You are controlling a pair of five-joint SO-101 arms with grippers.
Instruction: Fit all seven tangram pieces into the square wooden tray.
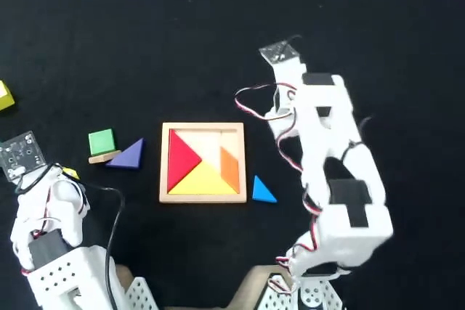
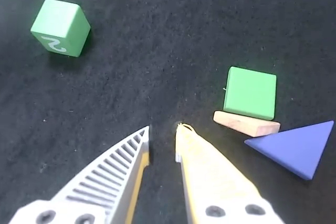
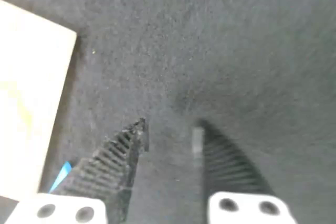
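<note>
So, the puzzle is partly done. The wooden tray (image 1: 202,126) sits in the middle of the black cloth (image 1: 363,34). Three pieces lie inside it: a red triangle (image 1: 182,159), a yellow triangle (image 1: 202,181) and an orange piece (image 1: 229,168). The top part of the tray is bare wood.

Four pieces wait outside. A blue triangle (image 1: 263,190) lies just beside the tray's right side. On the other side, well apart from the tray, are a green square (image 1: 102,141), a tan piece (image 1: 104,157) touching it, and a purple triangle (image 1: 128,155) just beside those.

The left pincer (image 2: 164,129) hangs a little way above the cloth, open a little, with nothing in it. It points at bare cloth to the left of those three pieces, which are near it. The right pincer (image 3: 168,129) is open too and holds nothing. It is over bare cloth near a corner of the tray.

I think the job now is to pick the next piece, and the left pincer looks best placed. It needs to go to the right, open wider, come down around one piece, squeeze its sides and carry it to the bare wood. The piece must be turned the right way to fit. The tan piece may be hard, since it is pressed against the green square.
</note>
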